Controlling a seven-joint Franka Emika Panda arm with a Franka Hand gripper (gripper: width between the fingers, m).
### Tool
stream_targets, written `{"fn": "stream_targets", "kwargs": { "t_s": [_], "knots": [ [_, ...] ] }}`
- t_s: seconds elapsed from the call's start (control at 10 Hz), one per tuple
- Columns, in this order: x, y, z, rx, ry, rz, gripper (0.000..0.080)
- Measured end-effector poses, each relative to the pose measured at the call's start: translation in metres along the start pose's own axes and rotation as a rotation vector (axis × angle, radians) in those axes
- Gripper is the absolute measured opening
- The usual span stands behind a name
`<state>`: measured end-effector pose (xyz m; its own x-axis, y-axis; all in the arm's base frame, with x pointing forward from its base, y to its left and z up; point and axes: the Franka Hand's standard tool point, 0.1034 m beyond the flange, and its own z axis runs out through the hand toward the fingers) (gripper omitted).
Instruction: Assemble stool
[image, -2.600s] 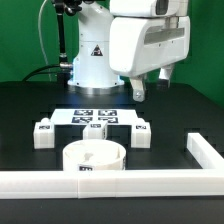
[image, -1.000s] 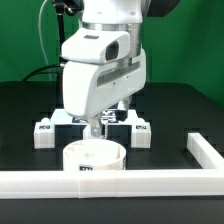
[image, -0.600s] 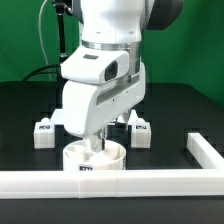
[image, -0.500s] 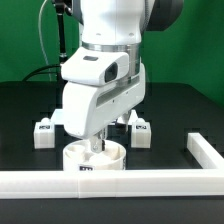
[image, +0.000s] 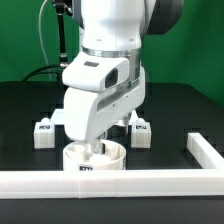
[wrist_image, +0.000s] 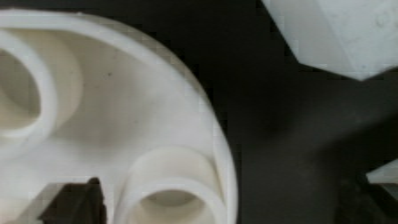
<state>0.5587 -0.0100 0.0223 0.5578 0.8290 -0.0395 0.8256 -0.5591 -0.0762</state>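
Note:
The white round seat (image: 100, 164) lies on the black table behind the rail. My gripper (image: 97, 150) is low over it, fingertips down at the seat's ring. In the wrist view the seat (wrist_image: 125, 90) fills the left half of the picture, with a round socket between my jaws. My gripper (wrist_image: 199, 205) is open, and both dark fingers show, one on each side of the rim. One blocky leg (image: 43, 133) stands at the exterior view's left and another (image: 140, 133) at its right. The third leg is hidden behind the arm.
The long white L-shaped rail (image: 120, 183) runs along the front and turns back at the exterior view's right (image: 205, 152). A white blocky part (wrist_image: 347, 35) shows beyond the seat in the wrist view. The arm's base stands behind.
The arm has swung from the back right to over the seat and come down. In the last half second the gripper sank a little further onto the seat.

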Motion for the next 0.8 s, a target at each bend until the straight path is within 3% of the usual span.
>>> {"fn": "stream_targets", "kwargs": {
  "t_s": [0.5, 0.7, 0.8],
  "knots": [
    [0.0018, 0.0012, 0.0033, 0.002, 0.000, -0.001, 0.0649],
    [0.0013, 0.0013, 0.0034, 0.002, 0.000, -0.001, 0.0386],
    [0.0014, 0.0015, 0.0032, 0.002, 0.000, -0.001, 0.0318]
  ]
}}
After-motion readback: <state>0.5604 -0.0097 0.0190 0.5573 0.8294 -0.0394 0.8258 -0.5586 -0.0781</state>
